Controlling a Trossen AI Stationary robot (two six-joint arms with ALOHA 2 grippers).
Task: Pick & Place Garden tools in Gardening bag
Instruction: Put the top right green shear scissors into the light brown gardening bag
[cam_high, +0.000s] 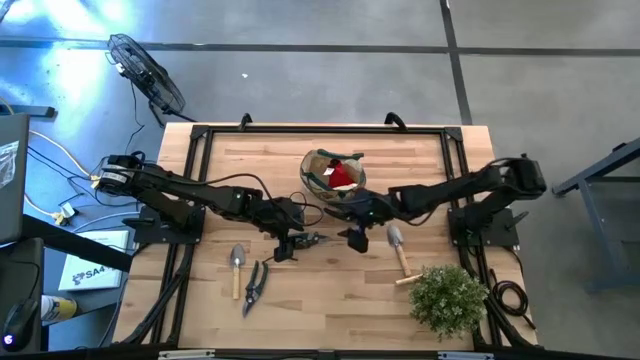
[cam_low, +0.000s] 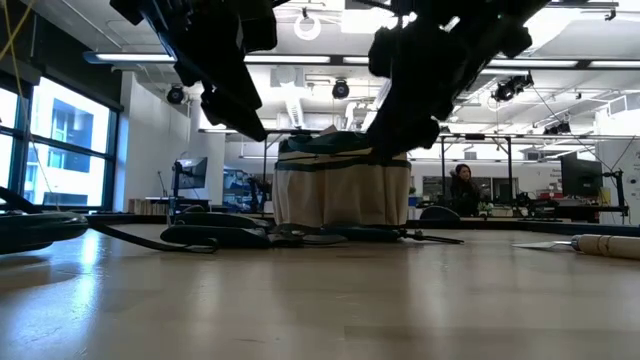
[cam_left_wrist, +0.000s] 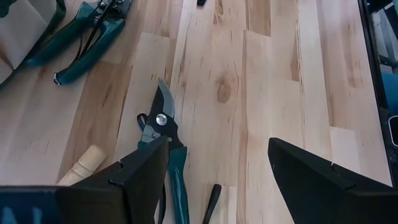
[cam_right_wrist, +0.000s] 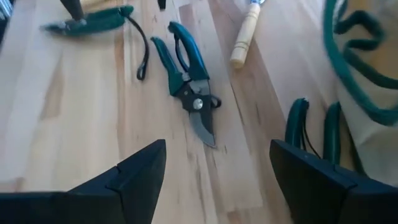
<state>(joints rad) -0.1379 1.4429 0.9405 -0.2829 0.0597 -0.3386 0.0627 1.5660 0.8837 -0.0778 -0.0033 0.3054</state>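
Start on the left: your left gripper (cam_high: 287, 247) hangs over the middle of the table (cam_high: 330, 300), jaws wide apart and holding nothing. Just right of it lies a pair of green-handled shears (cam_high: 312, 239), and they look like the natural next pick. To do it well, bring the fingers down square across the handles, not the blade, and close only once both fingers (cam_left_wrist: 146, 174) straddle the tool. Left and nearer you, a trowel (cam_high: 237, 266) and a second pair of shears (cam_high: 254, 287) lie side by side, apart from either arm; the left wrist view shows only the strap of those shears.

Moving right, the gardening bag (cam_high: 318, 172) stands at the far middle with the red glove (cam_high: 343, 176) already in it, so carry anything you lift high enough to clear its rim. Your right gripper (cam_high: 356, 239) hovers just near of the bag, its jaws also spread and empty. To its right another trowel (cam_high: 398, 249) lies untouched, and the bushy plant (cam_high: 447, 298) sits at the near right corner; leave it alone.
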